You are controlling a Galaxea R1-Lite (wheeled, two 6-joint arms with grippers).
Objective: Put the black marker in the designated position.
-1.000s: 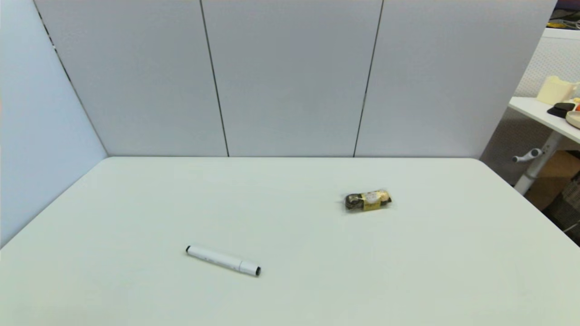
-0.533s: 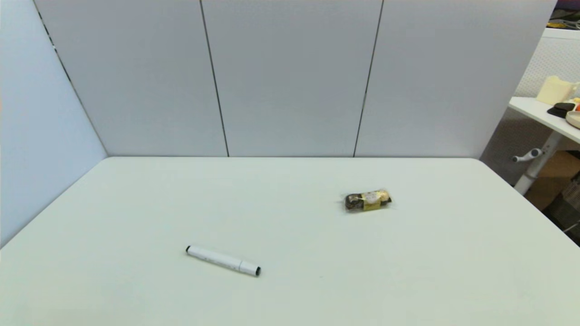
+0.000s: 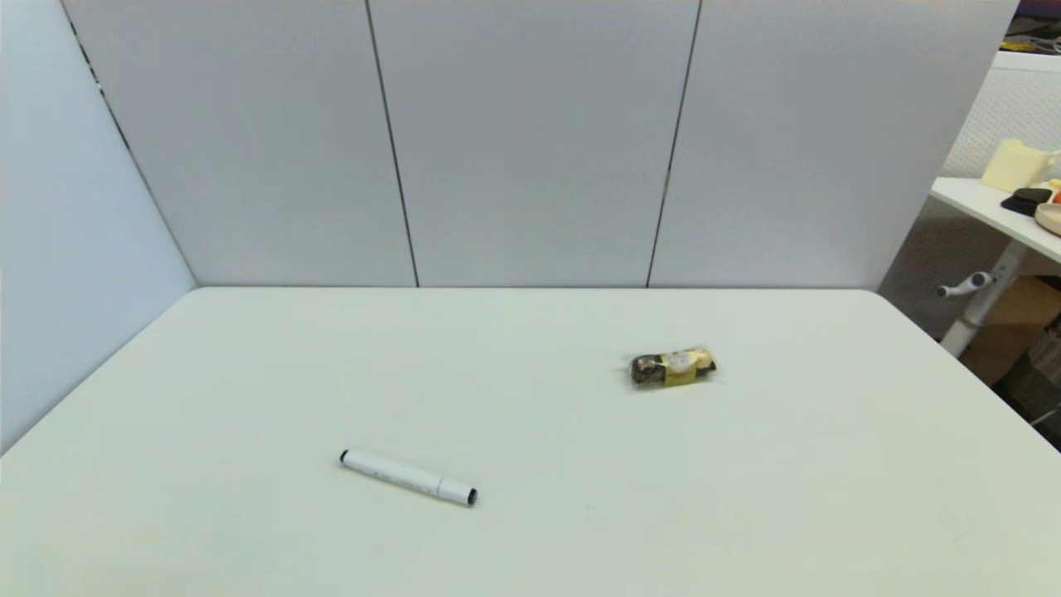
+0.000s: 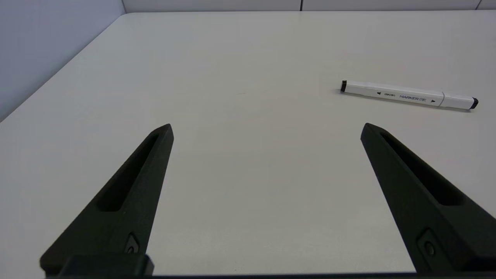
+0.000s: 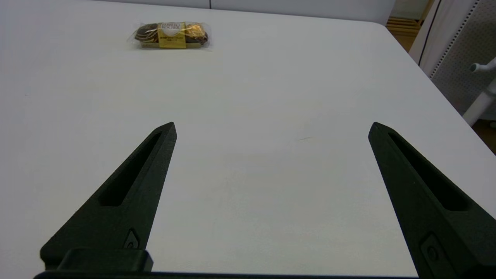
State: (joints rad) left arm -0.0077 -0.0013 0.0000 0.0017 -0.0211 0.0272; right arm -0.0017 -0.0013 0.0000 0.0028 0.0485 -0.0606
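Observation:
The black marker (image 3: pixel 408 478), a slim white barrel with small black tips, lies flat on the white table (image 3: pixel 530 531) at front left of centre. It also shows in the left wrist view (image 4: pixel 409 95), ahead of and off to one side of my left gripper (image 4: pixel 266 126), which is open and empty above bare tabletop. My right gripper (image 5: pixel 272 124) is open and empty too, over bare tabletop on the right side. Neither arm shows in the head view. The designated position carries no mark that I can see.
A gold-and-brown snack packet (image 3: pixel 673 367) lies right of centre, seen farther off in the right wrist view (image 5: pixel 171 35). Grey partition walls (image 3: pixel 530 141) close the back and left. The table's right edge (image 5: pixel 434 89) drops off toward a side table (image 3: pixel 1007 215).

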